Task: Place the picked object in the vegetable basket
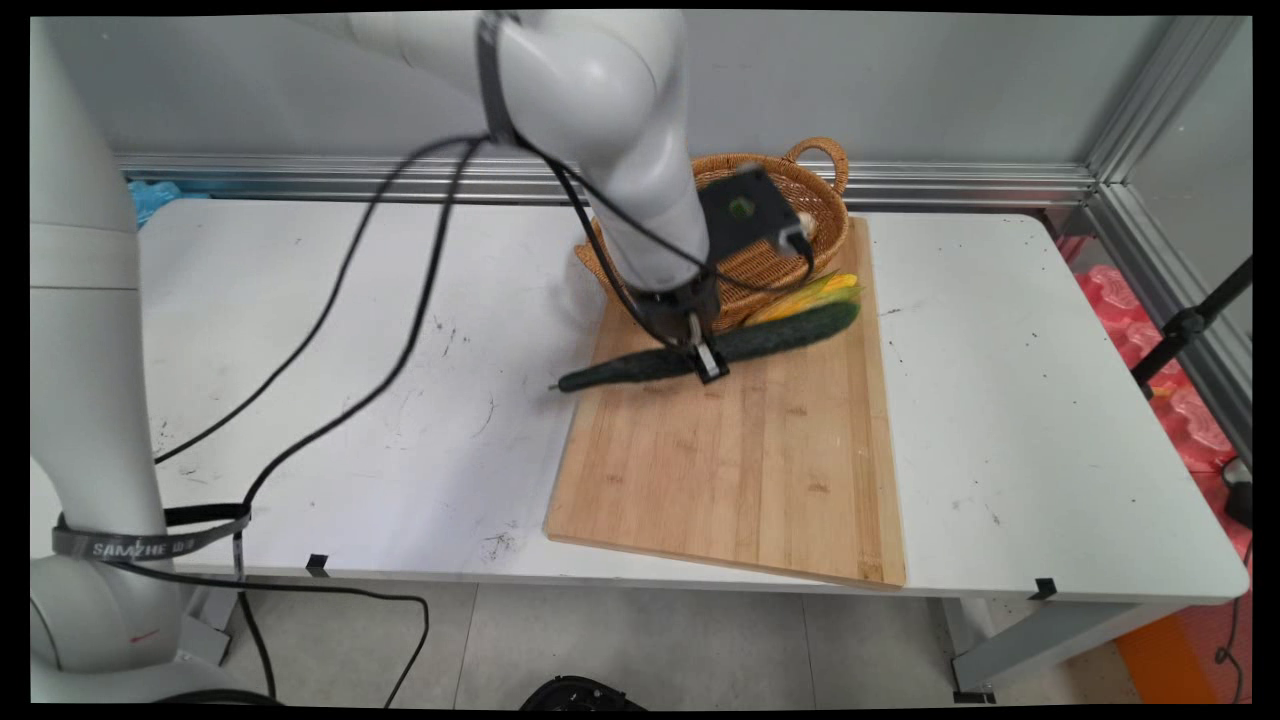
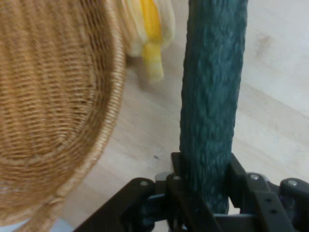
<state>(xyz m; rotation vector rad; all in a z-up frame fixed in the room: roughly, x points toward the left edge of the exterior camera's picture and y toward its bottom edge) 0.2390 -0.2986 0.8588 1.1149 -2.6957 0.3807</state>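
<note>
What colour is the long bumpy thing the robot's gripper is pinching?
The cucumber is dark green, seen best in the hand view.

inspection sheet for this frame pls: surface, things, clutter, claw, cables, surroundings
Surface: white table, scuffed, with a wooden board lying on it.
Things: dark green cucumber held up over the board's far part, one end past the board's left edge; corn between it and the wicker basket.
Clutter: nothing seen on the table.
Claw: claw on the cucumber, one finger on each side of it in the hand view, shut on it.
Cables: black cables hang from the arm over the table's left half.
Surroundings: grey wall behind; red items beyond the table's right end.
</note>
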